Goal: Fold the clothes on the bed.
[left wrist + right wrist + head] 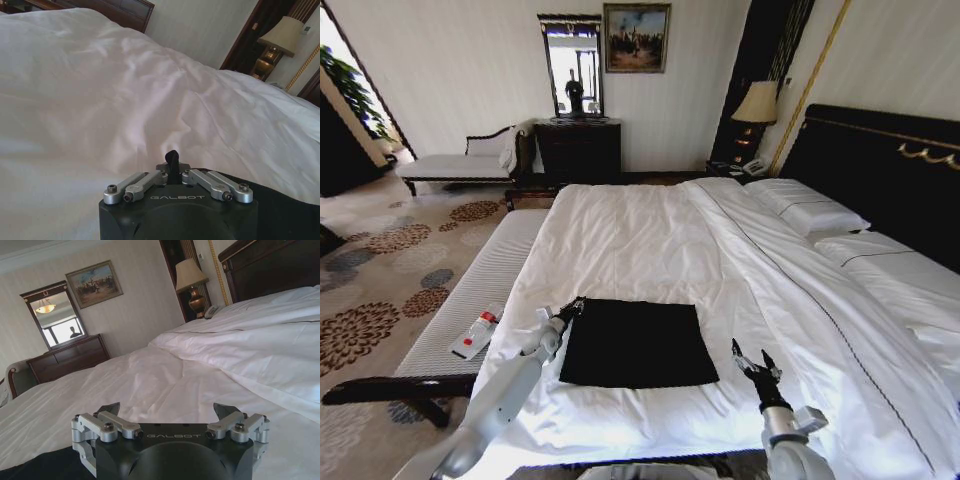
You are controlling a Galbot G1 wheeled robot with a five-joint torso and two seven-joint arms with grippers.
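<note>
The clothes point(635, 343) lie as a flat black rectangle on the white sheet near the foot of the bed point(650, 240). My left gripper point(574, 306) sits at the rectangle's far left corner. In the left wrist view the left gripper point(172, 159) is shut, with the black fabric point(285, 210) beside it; I see a bit of fabric between the tips. My right gripper point(751, 357) hovers just off the cloth's right edge, open. In the right wrist view the right gripper point(167, 412) has its fingers point(110, 409) spread wide over the sheet, with the cloth point(40, 465) off to one side.
A pale bench point(480, 290) runs along the bed's left side with a white and red object point(477, 333) on it. Pillows point(807, 212) and the dark headboard point(890, 165) are at the right. A dresser point(578, 150), chaise point(455, 165) and lamp point(757, 103) stand by the far wall.
</note>
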